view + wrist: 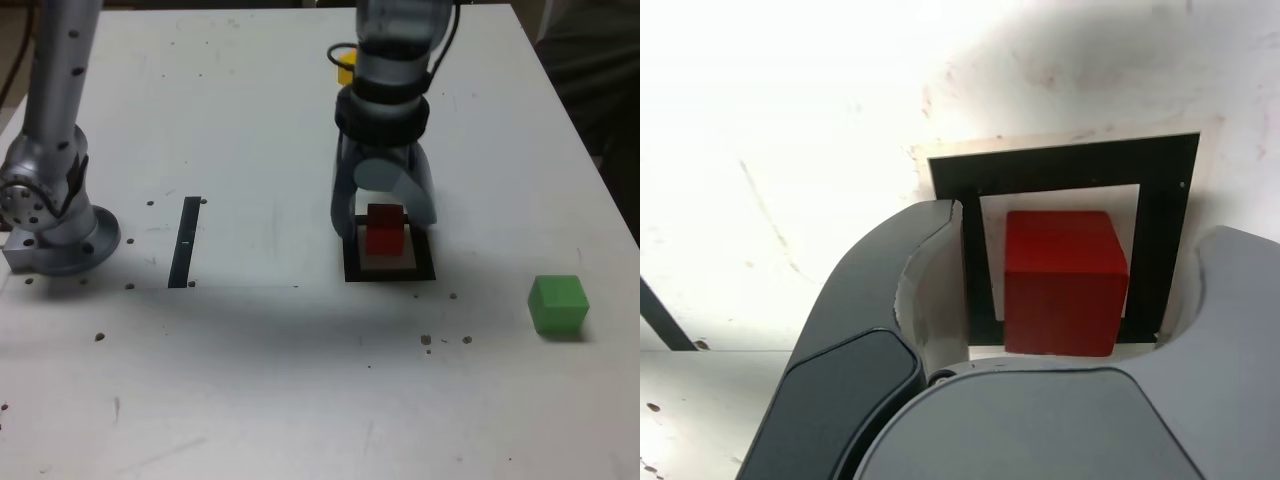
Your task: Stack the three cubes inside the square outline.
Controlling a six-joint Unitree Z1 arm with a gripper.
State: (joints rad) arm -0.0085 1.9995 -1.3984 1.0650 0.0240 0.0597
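1. Red cube [385,232], small and solid-coloured: saw it inside the thick black square outline [1165,215], over its pale centre.
2. Found the grey, rounded two-fingered gripper [1080,250] open around that block, with visible gaps on both sides and nothing grasped.
3. Judged the step as setting the base, probably just released.
4. Spotted the green cube [558,303] well apart, towards the exterior view's right, and the yellow cube [346,68] far back, partly hidden behind the arm [385,90].
5. Needed next, by judgement: a straight lift clear without nudging the base, then a reach for another block.
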